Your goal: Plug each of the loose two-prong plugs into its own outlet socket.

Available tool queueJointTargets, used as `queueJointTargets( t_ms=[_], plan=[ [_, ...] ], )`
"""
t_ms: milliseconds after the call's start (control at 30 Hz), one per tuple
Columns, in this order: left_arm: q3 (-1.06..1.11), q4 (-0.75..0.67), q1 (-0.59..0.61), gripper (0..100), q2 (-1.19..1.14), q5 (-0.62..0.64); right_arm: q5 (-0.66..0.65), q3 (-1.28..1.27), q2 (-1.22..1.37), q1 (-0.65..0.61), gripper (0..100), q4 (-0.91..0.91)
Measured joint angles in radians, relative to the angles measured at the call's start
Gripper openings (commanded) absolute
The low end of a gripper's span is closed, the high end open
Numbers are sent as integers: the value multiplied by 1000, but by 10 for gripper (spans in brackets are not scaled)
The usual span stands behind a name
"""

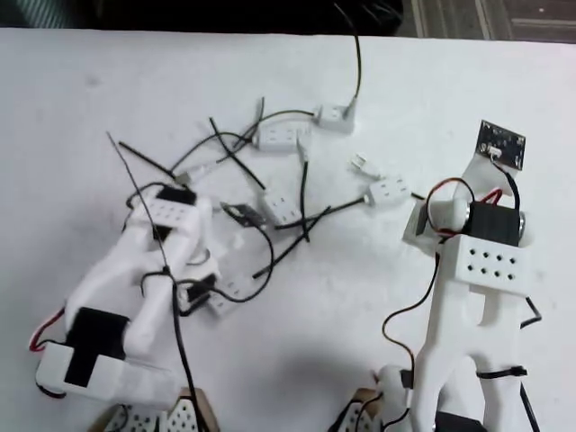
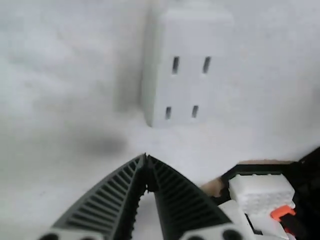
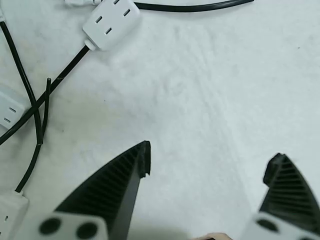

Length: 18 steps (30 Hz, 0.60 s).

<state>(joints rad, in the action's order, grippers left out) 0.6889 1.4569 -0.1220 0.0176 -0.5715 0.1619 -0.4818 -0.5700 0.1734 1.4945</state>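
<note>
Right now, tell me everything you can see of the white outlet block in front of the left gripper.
The outlet block is a white, smooth, plastic-looking rectangular body lying flat on the white table, slotted face up. It shows two pairs of dark slots, all empty, with no plug in it. I cannot make out its cord. The shut left gripper sits just short of its near end, not touching it.

No text, label, number or sign is showing legibly anywhere. The outlet socket (image 2: pixel 187 87) is showing a plain white face with only slots. Any print on the small circuit board (image 1: pixel 501 144) is coming through too small to tell.
</note>
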Motion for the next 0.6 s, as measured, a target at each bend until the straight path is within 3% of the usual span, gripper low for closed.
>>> queueJointTargets(
  t_ms=[433,600],
  plan=[
    [57,-247,-201,23,0,204,0,0,0,0,358,0],
    [29,-285,-227,23,0,252,0,0,0,0,358,0]
  ],
)
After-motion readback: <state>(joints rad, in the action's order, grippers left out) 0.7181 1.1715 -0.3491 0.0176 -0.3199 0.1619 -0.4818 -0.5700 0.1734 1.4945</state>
